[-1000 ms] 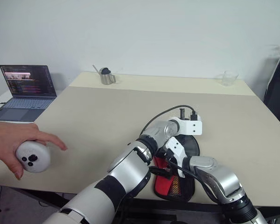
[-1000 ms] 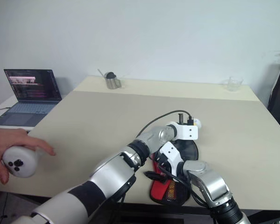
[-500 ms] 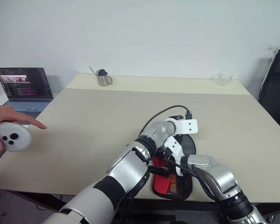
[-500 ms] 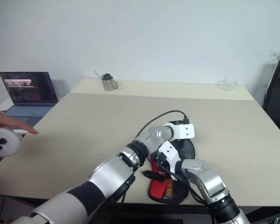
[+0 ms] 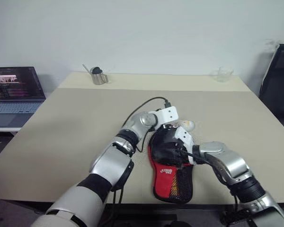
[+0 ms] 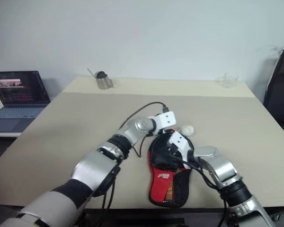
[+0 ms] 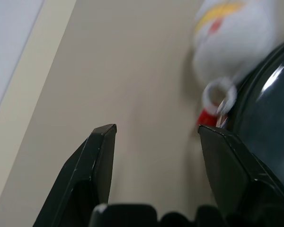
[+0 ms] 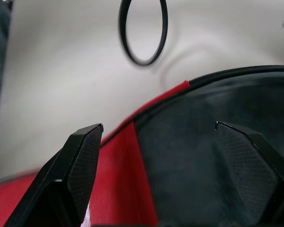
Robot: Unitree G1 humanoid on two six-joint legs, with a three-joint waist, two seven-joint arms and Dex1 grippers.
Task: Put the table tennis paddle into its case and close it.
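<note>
Since a second before, the left gripper (image 7: 154, 137) had let go and swung left, away from the charm (image 5: 187, 125), and the person's hand with its white controller had gone from the table edge. The case lay flat near the front edge of the table (image 5: 85, 123), round end away from the robot, red panel and mesh pocket toward it. The left gripper stood with its fingers apart and nothing between them, just beside the charm's ring. The right gripper (image 8: 156, 142) hovered over the case's red and black fabric, fingers spread wide, holding nothing. No paddle lay bare, so it was probably already inside, and the zip seemed to remain. The case looked soft, light and apt to slide or bunch, stiffened only by whatever was within. The charm's cord or zip tab seemed the best hold, with the other gripper pinning the fabric flat.
</note>
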